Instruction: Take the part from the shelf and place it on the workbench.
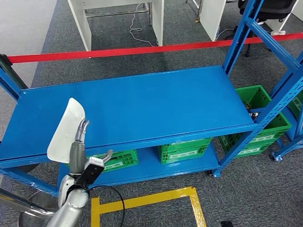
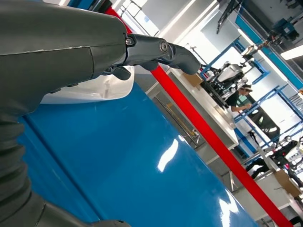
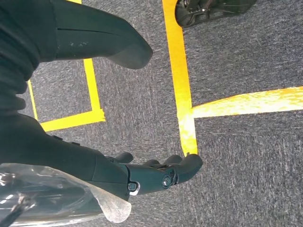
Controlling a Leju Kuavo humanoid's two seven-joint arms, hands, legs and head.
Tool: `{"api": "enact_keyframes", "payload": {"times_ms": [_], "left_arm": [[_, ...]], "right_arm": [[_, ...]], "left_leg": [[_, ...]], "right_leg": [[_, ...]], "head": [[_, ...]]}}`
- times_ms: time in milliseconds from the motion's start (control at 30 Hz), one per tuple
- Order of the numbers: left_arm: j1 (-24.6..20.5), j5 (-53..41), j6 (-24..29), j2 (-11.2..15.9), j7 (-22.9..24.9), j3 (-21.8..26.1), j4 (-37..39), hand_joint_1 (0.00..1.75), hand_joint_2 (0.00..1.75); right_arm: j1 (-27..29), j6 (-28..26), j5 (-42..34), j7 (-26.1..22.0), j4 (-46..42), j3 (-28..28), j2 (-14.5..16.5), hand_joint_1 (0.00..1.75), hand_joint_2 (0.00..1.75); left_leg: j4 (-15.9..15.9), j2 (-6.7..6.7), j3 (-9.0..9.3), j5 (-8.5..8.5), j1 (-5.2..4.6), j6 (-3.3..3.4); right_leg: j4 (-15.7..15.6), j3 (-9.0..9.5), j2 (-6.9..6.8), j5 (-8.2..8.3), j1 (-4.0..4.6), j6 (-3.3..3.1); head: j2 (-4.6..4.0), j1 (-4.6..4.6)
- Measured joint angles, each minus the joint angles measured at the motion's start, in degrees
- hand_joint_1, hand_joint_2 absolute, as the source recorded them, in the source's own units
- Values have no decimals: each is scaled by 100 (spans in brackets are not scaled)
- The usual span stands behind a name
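The part (image 1: 66, 130) is a white, curved shell-like piece. It stands tilted above the left front of the blue shelf top (image 1: 150, 104). My left hand (image 1: 79, 146) is open beside its lower right edge, fingers reaching up along it. The left wrist view has the white part (image 2: 89, 90) tucked behind my left hand (image 2: 64, 52), with the shelf top (image 2: 125, 156) just beyond. My right hand (image 3: 71, 151) hangs over grey carpet with its thumb and fingers (image 3: 161, 175) apart and nothing in them.
Green crates (image 1: 184, 150) sit on the lower shelf, and another green crate (image 1: 262, 120) stands at the right by the blue uprights (image 1: 275, 101). A red barrier tape (image 1: 143, 49) runs behind the shelf. Yellow floor tape (image 1: 150, 201) marks the carpet in front.
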Motion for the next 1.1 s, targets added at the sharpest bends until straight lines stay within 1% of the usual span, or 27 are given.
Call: {"api": "enact_keyframes", "payload": {"times_ms": [567,800,867,967,1100], "left_arm": [[-69,-16,20,-4,8,-73,162,0,175],[-216,-357,286,-17,294,-69,297,0,175],[-287,-682,317,-34,424,-31,350,0,175],[-381,-1590,329,-79,779,130,440,0,175],[-617,-3411,337,-93,1796,479,542,0,175]], "right_arm": [[0,1,15,4,1,-3,0,0,175],[-3,19,153,50,2,-53,0,0,175],[-6,22,196,54,2,-79,1,0,175],[-8,43,281,83,2,-107,2,0,175],[-14,136,446,189,2,-119,2,0,175]], "left_leg": [[0,0,-1,0,0,0],[2,0,-2,0,0,0],[2,0,-4,0,0,0],[3,0,-4,0,0,0],[4,0,-4,0,1,0]], "right_leg": [[0,0,0,0,0,0],[0,1,-2,0,0,0],[0,3,-1,0,0,0],[0,1,0,1,0,1],[0,1,0,3,1,4]], "head": [[0,-2],[0,-2],[0,-2],[0,-2],[0,-2]]}}
